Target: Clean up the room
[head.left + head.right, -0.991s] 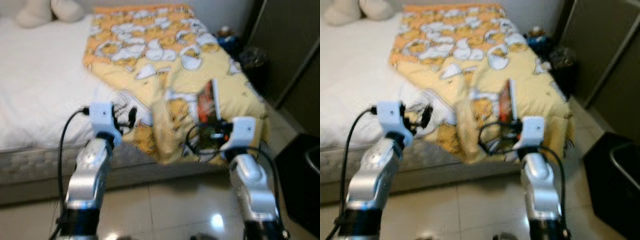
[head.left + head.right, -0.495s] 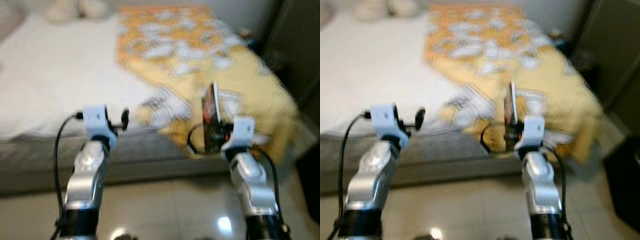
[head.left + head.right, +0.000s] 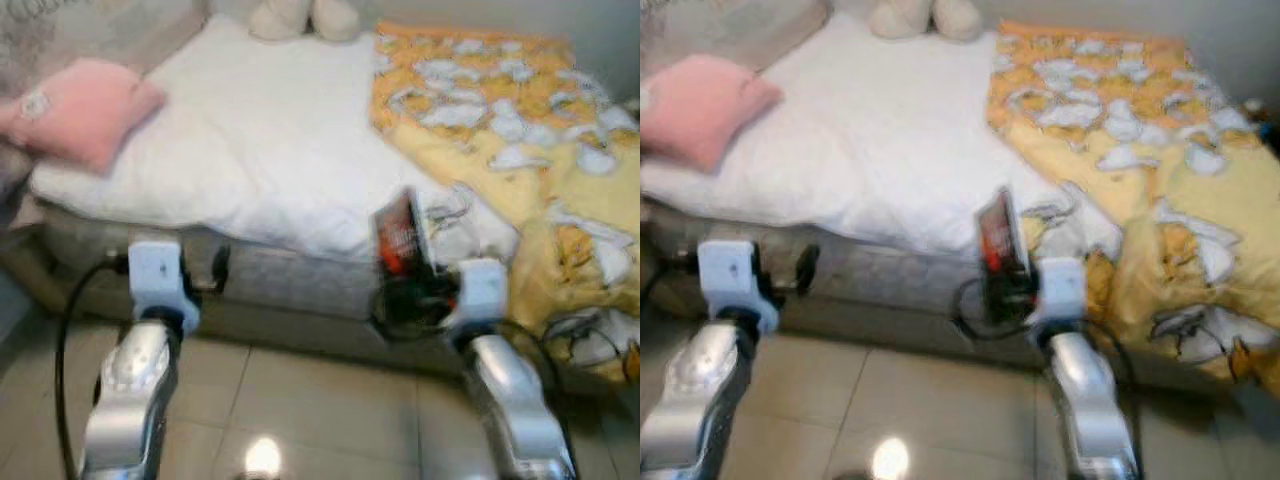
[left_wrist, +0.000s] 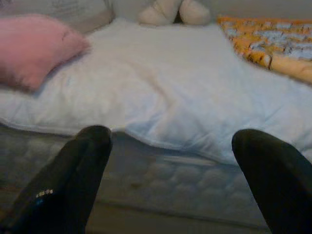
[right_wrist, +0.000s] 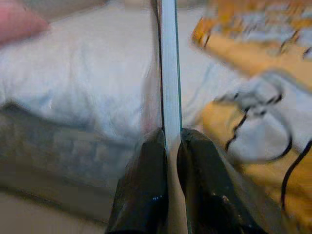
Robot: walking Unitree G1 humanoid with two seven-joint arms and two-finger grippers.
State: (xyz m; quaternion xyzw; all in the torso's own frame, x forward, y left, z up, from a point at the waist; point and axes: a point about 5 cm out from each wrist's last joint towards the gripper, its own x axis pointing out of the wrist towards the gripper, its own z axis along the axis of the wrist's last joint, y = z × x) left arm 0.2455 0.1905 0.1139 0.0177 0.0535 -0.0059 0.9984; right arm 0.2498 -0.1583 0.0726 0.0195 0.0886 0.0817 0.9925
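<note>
A thin book with a red and black cover (image 3: 400,238) stands upright on its edge, held in my right gripper (image 3: 416,292), which is shut on its lower end. In the right wrist view the book's white page edge (image 5: 169,73) rises between the two black fingers (image 5: 146,165). It hangs in front of the side of the bed (image 3: 290,290), above the floor. My left gripper (image 4: 170,141) is open with nothing in it, level with the mattress side; in the left eye view that gripper (image 3: 215,268) sits left of the book.
A white bedsheet (image 3: 270,140) covers the bed. A pink pillow (image 3: 85,110) lies at its left end and a cream plush toy (image 3: 305,18) at the far side. A yellow patterned blanket (image 3: 520,130) drapes the right. Beige floor tiles (image 3: 300,400) lie below.
The whole view has swung left: the bed has slid right and the pink pillow has come into sight. The book stays in my right gripper; the left stays open.
</note>
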